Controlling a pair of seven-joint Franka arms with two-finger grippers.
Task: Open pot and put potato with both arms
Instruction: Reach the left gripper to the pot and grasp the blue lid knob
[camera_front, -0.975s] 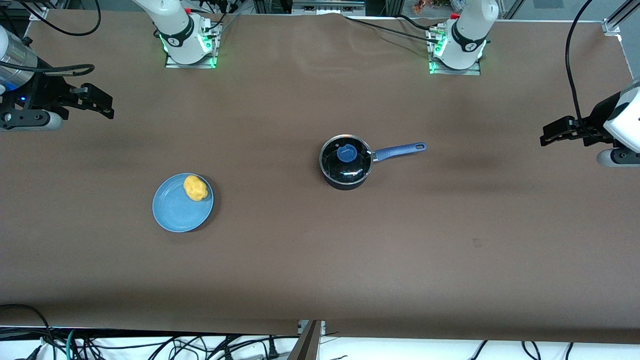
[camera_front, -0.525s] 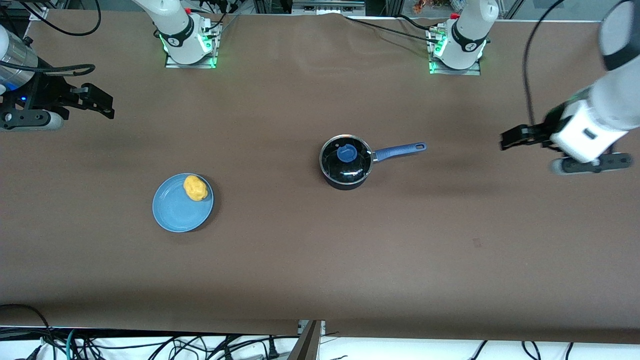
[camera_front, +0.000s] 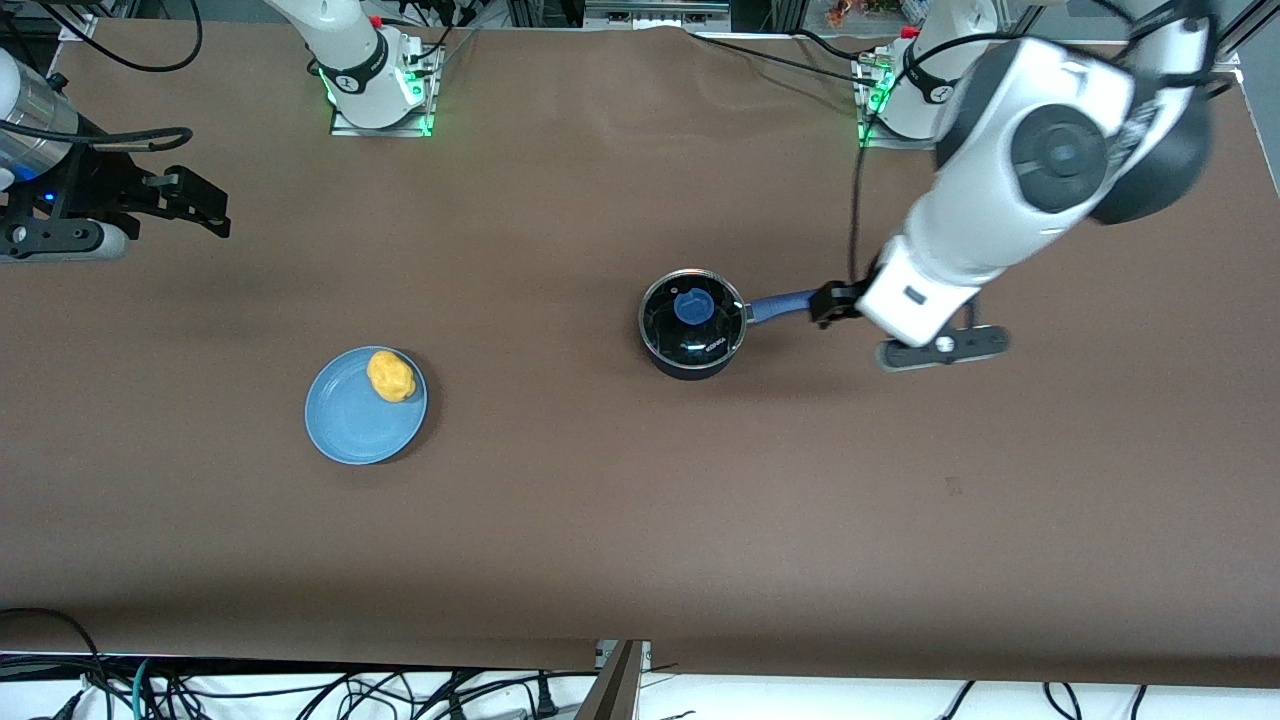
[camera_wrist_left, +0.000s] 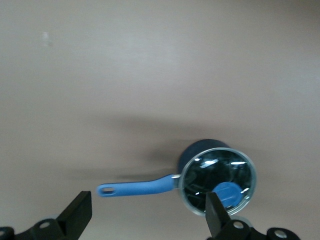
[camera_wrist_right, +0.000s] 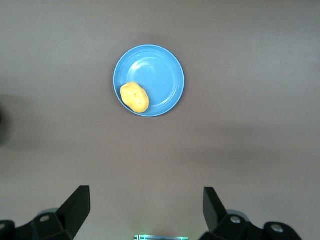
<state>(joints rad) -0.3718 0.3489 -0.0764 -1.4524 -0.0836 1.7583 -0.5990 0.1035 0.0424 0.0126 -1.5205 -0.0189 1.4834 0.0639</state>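
The black pot stands mid-table with its glass lid and blue knob on; its blue handle points toward the left arm's end. My left gripper hovers over the handle's tip, open and empty. In the left wrist view the pot, handle and knob lie under the open left gripper. The yellow potato lies on the blue plate. My right gripper waits open at its end of the table; its wrist view shows potato, plate and the gripper.
The two arm bases with green lights stand at the table's edge farthest from the front camera. Cables hang below the edge nearest it. Brown cloth covers the table.
The left arm has swung in from its end of the table toward the pot, and its gripper now hovers over the handle's tip. The right arm, pot, plate and potato have not moved.
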